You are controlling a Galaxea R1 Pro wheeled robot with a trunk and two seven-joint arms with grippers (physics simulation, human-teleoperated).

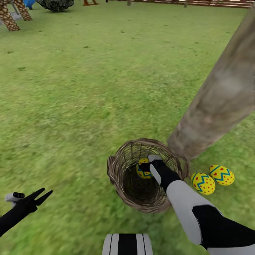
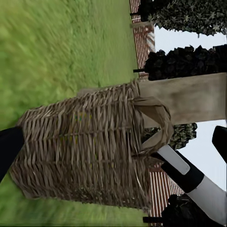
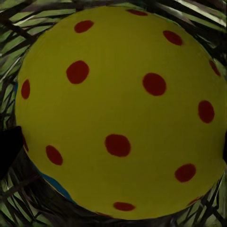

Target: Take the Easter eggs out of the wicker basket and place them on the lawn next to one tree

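Note:
The wicker basket [image 1: 120, 177] stands on the lawn [image 1: 88, 88] at the foot of the thick pale tree [image 1: 219, 92]. One yellow Easter egg [image 1: 141, 170] with red dots lies inside it. My right gripper [image 1: 150, 165] reaches down into the basket, closed on this egg, with a dark finger [image 3: 9, 149] on each side. Two more eggs [image 1: 203, 183] [image 1: 221, 175] lie on the grass right of the basket, beside the trunk. My left gripper [image 1: 44, 195] hangs open and empty, low at the left, and its camera faces the basket's side [image 2: 85, 151].
A brown slatted fence [image 1: 212, 3] runs along the far end of the grass. Scaly palm trunks [image 1: 9, 17] and a dark shrub [image 1: 55, 4] stand at the far left. Wide grass stretches ahead and to the left. My own base [image 1: 127, 244] shows at the bottom.

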